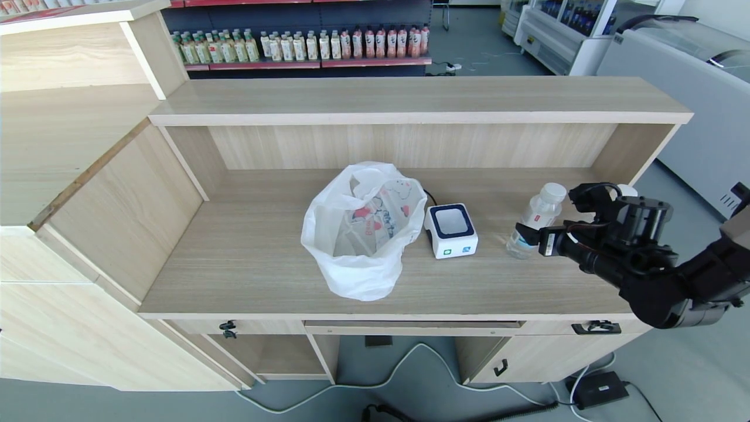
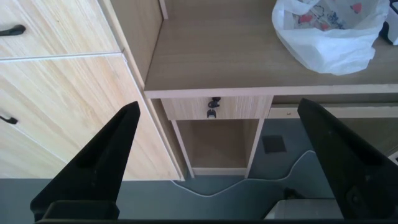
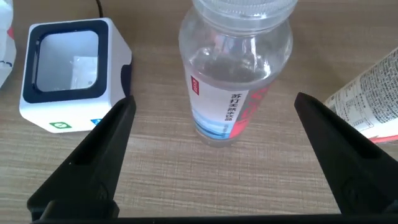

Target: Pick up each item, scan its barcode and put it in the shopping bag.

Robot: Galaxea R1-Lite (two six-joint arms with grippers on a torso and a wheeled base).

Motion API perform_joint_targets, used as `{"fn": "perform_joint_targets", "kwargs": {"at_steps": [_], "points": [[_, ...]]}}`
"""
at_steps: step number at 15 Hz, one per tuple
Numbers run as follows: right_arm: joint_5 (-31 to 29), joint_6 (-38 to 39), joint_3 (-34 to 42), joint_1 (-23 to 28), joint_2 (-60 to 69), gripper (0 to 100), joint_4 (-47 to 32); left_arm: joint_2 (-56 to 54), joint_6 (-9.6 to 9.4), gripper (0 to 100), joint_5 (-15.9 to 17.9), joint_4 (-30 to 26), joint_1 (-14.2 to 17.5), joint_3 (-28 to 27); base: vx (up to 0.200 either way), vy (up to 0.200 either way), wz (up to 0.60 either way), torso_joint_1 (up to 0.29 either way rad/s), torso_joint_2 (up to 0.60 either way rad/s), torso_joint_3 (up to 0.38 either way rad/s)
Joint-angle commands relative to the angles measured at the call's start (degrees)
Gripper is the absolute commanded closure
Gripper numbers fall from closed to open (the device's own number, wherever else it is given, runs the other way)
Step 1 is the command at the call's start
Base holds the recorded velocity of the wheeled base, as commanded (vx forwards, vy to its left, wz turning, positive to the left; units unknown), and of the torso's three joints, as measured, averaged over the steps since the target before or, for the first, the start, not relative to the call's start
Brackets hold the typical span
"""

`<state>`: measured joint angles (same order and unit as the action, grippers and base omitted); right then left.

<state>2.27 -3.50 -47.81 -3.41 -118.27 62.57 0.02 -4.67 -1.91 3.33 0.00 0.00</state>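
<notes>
Progress: at the start, judging by nothing yet inside shopping bag point(image 1: 357, 234). Still to grab: bottle point(image 1: 539, 214), upright beside scanner point(image 1: 450, 230), just ahead of wide-open right gripper point(image 3: 212, 106). Left gripper point(image 2: 219, 106) wide, empty.

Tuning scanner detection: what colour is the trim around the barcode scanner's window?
Dark navy trim on the white barcode scanner, clearest in the right wrist view.

Wooden counter point(image 1: 258, 258) — bottle shelves point(image 1: 304, 48) behind
</notes>
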Motion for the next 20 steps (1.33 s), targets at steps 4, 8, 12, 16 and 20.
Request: {"fn": "perform_joint_targets", "kwargs": {"at_steps": [4,8,12,16,20], "points": [[1.34,-1.69,-3.08,-0.1,-2.66,0,0.0,-0.02,0.01,0,-0.02,0.01,0.0,0.0,0.0,0.0,0.0,0.0,0.0,0.0],[1.34,-3.71,-4.22,-0.19,-3.63,0,-0.08,-0.02,-0.08,0,-0.02,0.01,0.0,0.0,0.0,0.0,0.0,0.0,0.0,0.0],[1.25,-4.06,-5.63,-0.19,-4.86,0,-0.17,-0.02,0.01,0,-0.02,0.01,0.0,0.0,0.0,0.0,0.0,0.0,0.0,0.0],[1.34,-4.24,-7.82,-0.54,-6.0,0,-0.61,-0.02,0.01,0,-0.02,0.01,0.0,0.0,0.0,0.0,0.0,0.0,0.0,0.0],[1.34,-5.2,-8.53,-0.72,-8.11,0,-0.08,-0.02,0.01,0,-0.11,0.01,-0.09,0.0,0.0,0.0,0.0,0.0,0.0,0.0]]}}
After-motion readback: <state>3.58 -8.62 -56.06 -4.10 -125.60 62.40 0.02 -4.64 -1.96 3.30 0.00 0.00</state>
